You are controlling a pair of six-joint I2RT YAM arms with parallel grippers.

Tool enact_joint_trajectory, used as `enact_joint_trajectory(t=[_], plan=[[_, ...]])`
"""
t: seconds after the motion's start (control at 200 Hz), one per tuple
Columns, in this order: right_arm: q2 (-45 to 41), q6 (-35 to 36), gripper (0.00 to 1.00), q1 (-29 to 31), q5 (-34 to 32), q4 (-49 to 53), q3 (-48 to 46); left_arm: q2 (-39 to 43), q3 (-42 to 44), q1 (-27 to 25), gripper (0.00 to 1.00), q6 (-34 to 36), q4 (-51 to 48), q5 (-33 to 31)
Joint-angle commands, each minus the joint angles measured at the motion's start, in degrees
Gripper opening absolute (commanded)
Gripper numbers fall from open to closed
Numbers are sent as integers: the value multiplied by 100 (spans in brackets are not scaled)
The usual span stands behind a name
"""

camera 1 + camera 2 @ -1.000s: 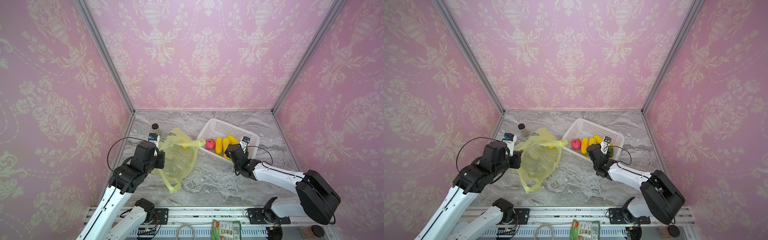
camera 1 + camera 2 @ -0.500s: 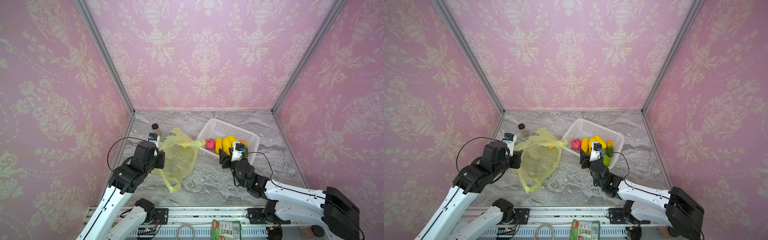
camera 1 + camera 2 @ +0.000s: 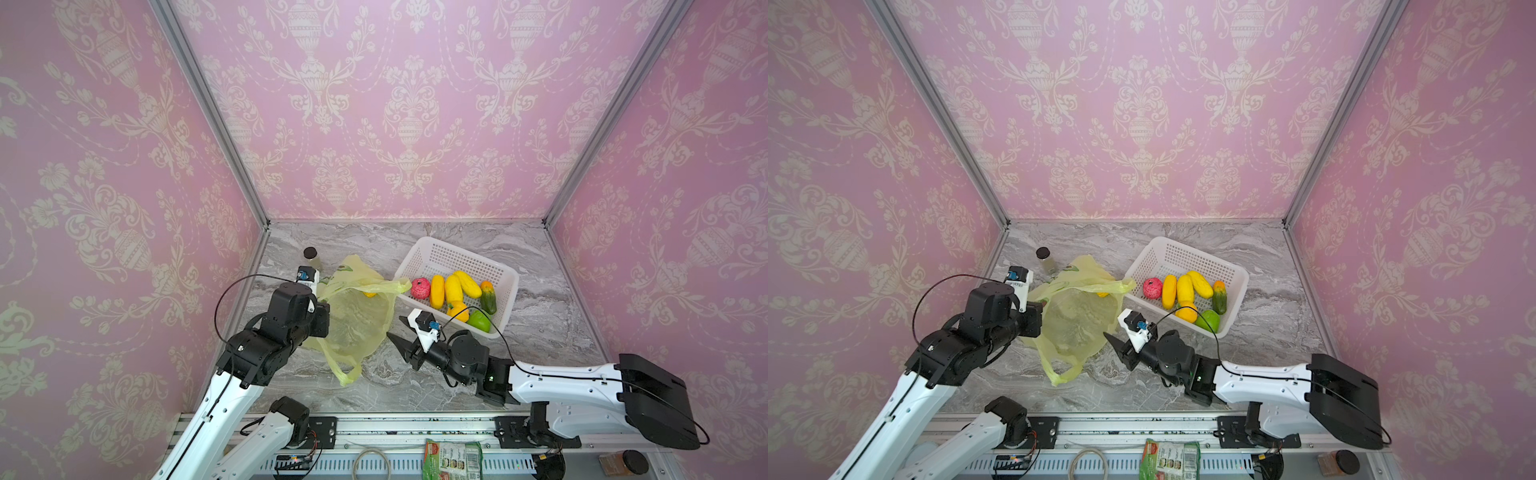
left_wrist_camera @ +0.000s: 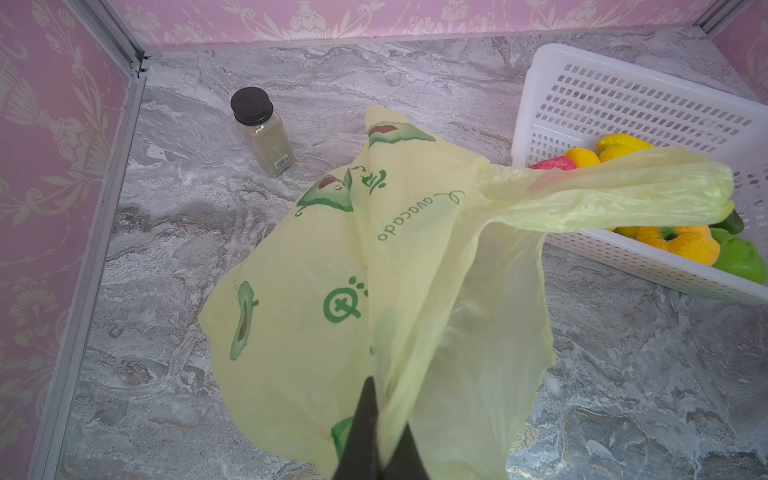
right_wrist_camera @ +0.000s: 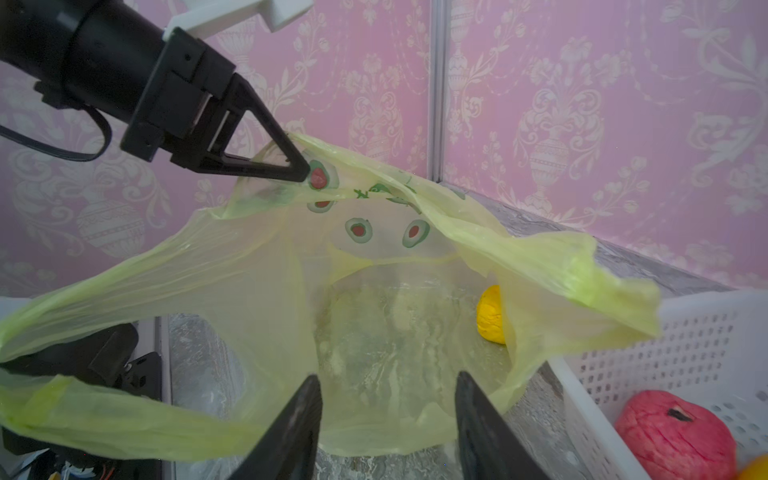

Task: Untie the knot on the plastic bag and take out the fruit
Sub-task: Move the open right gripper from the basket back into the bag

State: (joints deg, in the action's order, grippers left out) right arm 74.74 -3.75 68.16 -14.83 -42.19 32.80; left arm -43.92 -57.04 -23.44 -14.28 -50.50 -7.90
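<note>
Over marble (image 3: 415, 388), plastic bag (image 3: 357, 328) rim is pinched by left gripper (image 5: 303, 172), right gripper (image 5: 387, 378) held parted, empty, at its mouth.

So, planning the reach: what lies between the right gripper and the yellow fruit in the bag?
Only the plastic bag: its rim and see-through floor, as the right wrist view shows.
</note>
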Motion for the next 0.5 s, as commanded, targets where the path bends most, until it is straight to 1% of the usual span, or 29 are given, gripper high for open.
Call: enact_joint_trajectory(t=[0.0, 0.055, 0.13, 0.16, 0.25, 0.295, 0.395, 0.495], plan=[[563, 279, 49, 71, 268, 474, 678, 31, 52, -29, 0, -75, -82, -101], [962, 280, 44, 66, 187, 758, 1054, 15, 52, -29, 0, -75, -82, -95], [1589, 298, 41, 61, -99, 932, 1486, 15, 52, -29, 0, -74, -75, -79], [1906, 356, 37, 59, -194, 982, 1673, 15, 54, -29, 0, -74, -74, -77], [2683, 529, 30, 49, -557, 1034, 2118, 15, 58, -38, 0, -74, -79, -84], [3020, 581, 26, 23, -608, 1103, 2342, 17, 55, -46, 0, -74, -80, -96], [3593, 624, 25, -56, -587, 1162, 2699, 32, 55, -51, 0, -75, -77, -97], [3943, 517, 25, -194, -431, 1422, 3038, 61, 53, -60, 0, -71, -74, -64]])
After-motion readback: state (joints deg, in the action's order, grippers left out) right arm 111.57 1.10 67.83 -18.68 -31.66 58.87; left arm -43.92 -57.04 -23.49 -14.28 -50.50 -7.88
